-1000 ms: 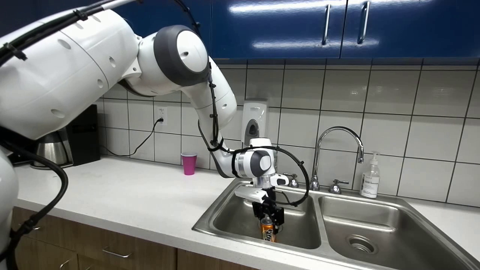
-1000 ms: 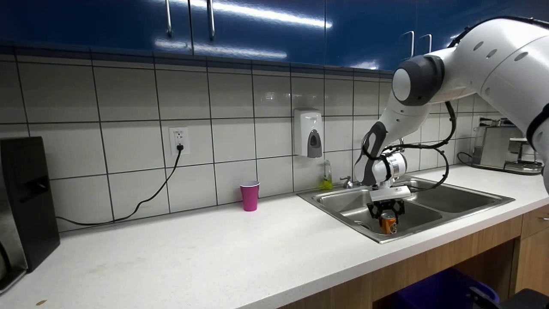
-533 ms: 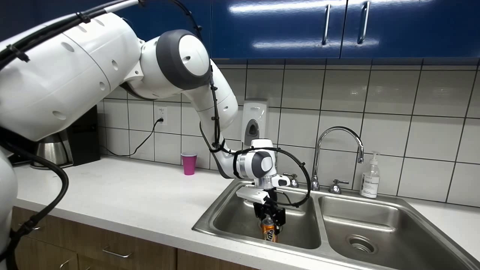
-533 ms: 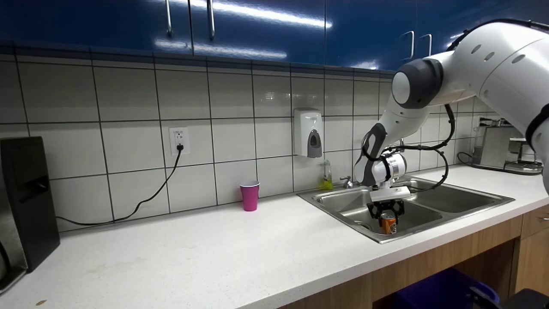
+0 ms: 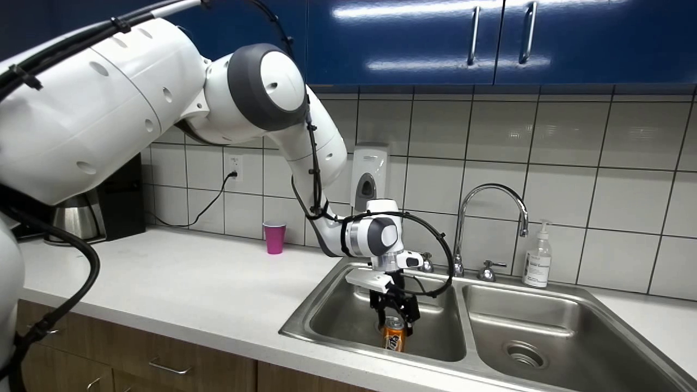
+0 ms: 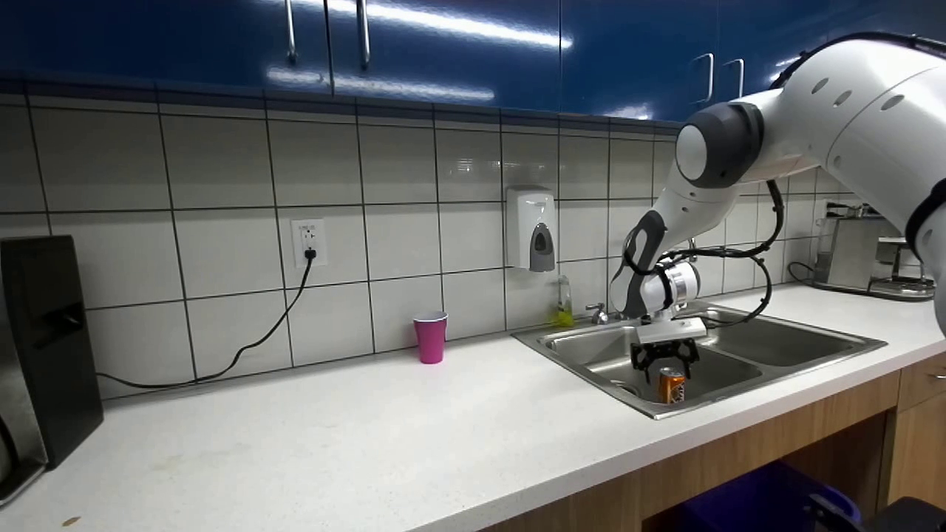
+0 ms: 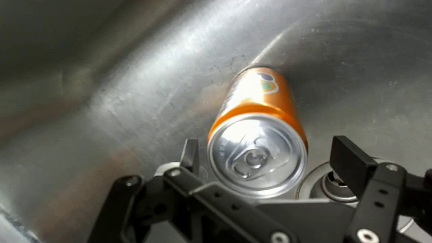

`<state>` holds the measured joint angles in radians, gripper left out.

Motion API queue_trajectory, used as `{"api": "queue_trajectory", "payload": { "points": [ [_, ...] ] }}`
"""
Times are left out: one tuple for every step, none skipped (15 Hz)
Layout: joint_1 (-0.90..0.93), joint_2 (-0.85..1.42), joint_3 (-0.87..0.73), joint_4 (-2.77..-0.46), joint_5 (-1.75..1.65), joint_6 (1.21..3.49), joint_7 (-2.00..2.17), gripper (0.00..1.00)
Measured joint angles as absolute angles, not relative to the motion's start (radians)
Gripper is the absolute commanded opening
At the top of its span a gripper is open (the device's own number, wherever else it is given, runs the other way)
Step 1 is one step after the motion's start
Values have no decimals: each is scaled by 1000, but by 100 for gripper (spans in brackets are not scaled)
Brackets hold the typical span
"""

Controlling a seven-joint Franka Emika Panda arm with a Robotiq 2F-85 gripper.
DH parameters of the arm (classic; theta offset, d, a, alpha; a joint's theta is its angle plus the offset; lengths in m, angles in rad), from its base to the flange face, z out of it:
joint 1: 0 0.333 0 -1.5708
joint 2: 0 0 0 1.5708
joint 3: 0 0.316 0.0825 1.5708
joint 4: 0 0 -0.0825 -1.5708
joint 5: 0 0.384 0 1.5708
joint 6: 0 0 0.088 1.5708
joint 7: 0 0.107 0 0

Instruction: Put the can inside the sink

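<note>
Hand wide-spread, just clear of the orange can upright in the sink.

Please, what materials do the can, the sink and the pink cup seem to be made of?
The can: metal, probably aluminium; glossy orange print, bare silvery top with pull tab.
The sink: metal, likely stainless steel; satin grey with streaky reflections and small marks.
The pink cup: perhaps plastic, smooth pink with pale inside; coated paper cannot be excluded.
</note>
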<state>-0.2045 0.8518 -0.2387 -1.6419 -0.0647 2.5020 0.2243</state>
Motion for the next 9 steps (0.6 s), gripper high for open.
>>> {"api": "queue_trajectory", "payload": {
  "points": [
    [-204,850,-239,-1639,-65,2502,224,100],
    [-204,847,-239,-1637,-65,2502,224,100],
    [-203,841,-240,-1636,-65,2502,224,100],
    [-201,835,-241,-1635,-65,2502,224,100],
    [-198,829,-245,-1634,-66,2502,224,100],
    [-194,822,-247,-1634,-66,2502,224,100],
    [-192,814,-249,-1634,-67,2502,224,100],
    [-189,806,-252,-1634,-68,2502,224,100],
    [-186,798,-255,-1635,-69,2502,224,100]
  ]
}}
